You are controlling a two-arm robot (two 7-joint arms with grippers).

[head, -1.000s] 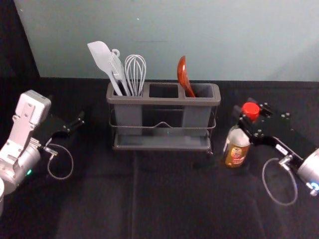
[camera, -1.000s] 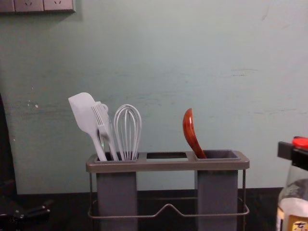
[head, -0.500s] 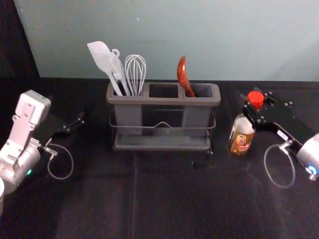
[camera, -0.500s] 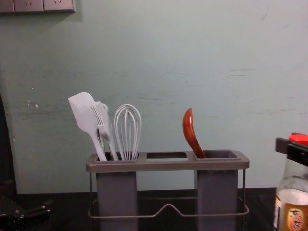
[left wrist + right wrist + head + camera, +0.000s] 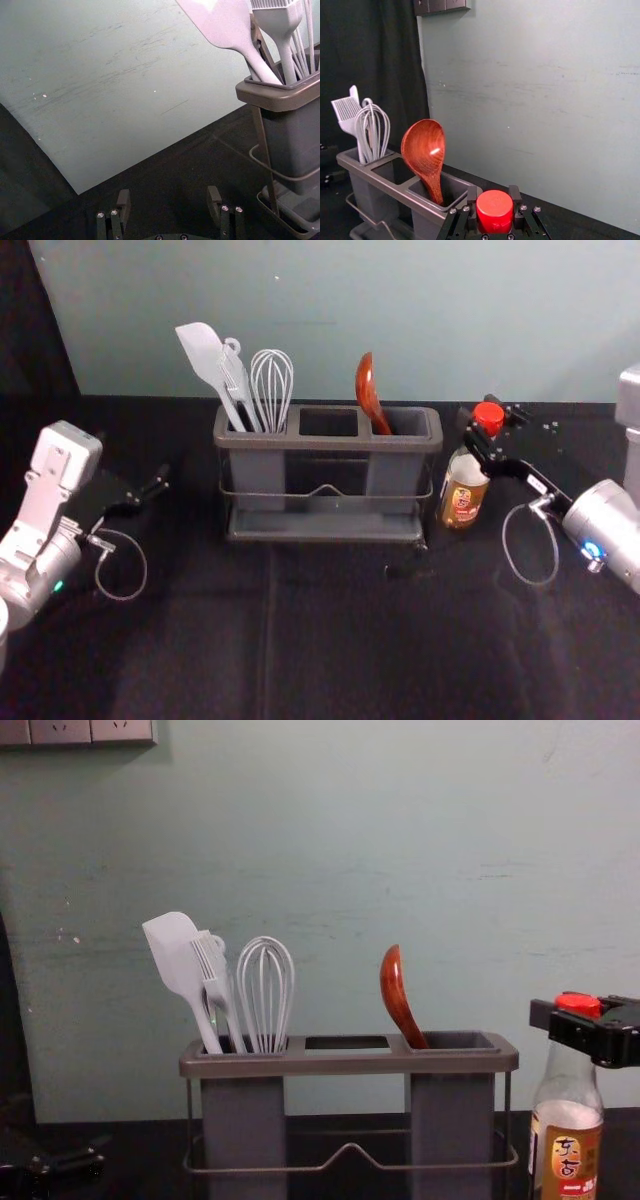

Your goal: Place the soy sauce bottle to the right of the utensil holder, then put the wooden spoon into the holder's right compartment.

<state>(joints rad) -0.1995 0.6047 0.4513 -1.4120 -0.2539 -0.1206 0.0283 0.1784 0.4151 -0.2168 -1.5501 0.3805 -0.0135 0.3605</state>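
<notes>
Just right of the utensil holder (image 5: 328, 443), my right gripper (image 5: 486, 426) is shut on the neck of the soy sauce bottle (image 5: 463, 490), below its red cap. In the chest view the bottle (image 5: 567, 1150) stands upright beside the holder's right end, with the right gripper (image 5: 575, 1025) around its neck. The right wrist view shows the red cap (image 5: 494, 210) between the fingertips of the right gripper (image 5: 494, 200). The wooden spoon (image 5: 368, 392) leans in the holder's right compartment, bowl up. My left gripper (image 5: 150, 490) is parked at the left; its wrist view shows the gripper (image 5: 168, 202) open.
A white spatula (image 5: 208, 362), a brush (image 5: 212, 975) and a whisk (image 5: 271, 388) stand in the left compartment. The wall (image 5: 450, 320) rises behind the black-covered table (image 5: 330, 640).
My right gripper first carried the bottle back, away from me, then left toward the holder and slightly farther back. The left arm, holder and spoon have stayed still.
</notes>
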